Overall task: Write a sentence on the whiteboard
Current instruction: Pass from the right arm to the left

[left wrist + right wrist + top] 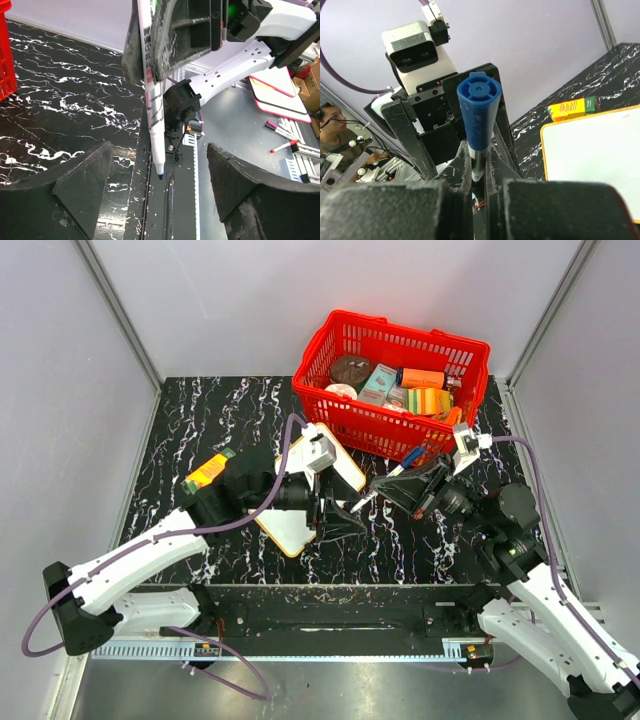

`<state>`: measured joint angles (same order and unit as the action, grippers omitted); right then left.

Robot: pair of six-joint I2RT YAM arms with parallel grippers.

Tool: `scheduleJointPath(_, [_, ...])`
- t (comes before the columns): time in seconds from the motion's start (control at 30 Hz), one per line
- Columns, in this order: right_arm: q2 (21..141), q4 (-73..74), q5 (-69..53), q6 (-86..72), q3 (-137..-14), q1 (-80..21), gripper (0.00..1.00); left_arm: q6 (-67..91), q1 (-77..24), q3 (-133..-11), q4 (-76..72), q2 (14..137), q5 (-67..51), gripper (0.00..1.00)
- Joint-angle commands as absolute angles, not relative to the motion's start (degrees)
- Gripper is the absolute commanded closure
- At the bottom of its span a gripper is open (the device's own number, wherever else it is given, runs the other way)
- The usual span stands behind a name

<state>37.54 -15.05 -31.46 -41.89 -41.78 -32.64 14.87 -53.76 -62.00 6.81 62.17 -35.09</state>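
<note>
Black marbled counter (200,420) carries the whiteboard (290,528) left of centre, partly beneath the left arm (150,550), while the right tool (479,167) grips a blue-capped marker (476,107) and the left tool (160,147), just beside its tip, stands spread wide.

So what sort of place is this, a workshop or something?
Probably a robotics test lab. The left arm and right arm are bolted at a table boxed in by grey panel walls, with a red basket of small goods; spare boards and markers lie nearby.
</note>
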Motion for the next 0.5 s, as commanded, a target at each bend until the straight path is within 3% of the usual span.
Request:
scheduleJointPath(0.0, [37.6, -15.2, -28.5, -43.4, -40.9, -32.9, 1.00, 15.3, -53.2, -65.0, 2.5, 64.4, -32.2, 0.21])
scheduleJointPath(0.1, [37.2, -15.0, -28.3, -43.2, -40.5, -32.9, 1.00, 15.6, -52.8, -65.7, 1.2, 65.7, -32.0, 0.24])
scheduleJointPath(0.2, [36.4, -13.7, -27.5, -42.5, -40.8, -32.9, 1.00, 15.9, -52.3, -66.2, 0.4, 66.6, -31.5, 0.34])
scheduleJointPath(0.3, [36.4, -12.3, -27.4, -41.6, -41.0, -32.9, 1.00, 16.1, -51.8, -66.7, 0.2, 67.4, -31.5, 0.57])
scheduleJointPath(0.37, [36.4, -11.7, -27.8, -41.4, -41.1, -32.9, 1.00, 16.3, -51.7, -66.9, 0.3, 68.2, -31.9, 0.79])
scheduleJointPath(0.47, [36.4, -10.1, -28.1, -40.3, -41.6, -32.9, 1.00, 16.6, -51.4, -67.1, 0.2, 68.4, -31.9, 1.00])
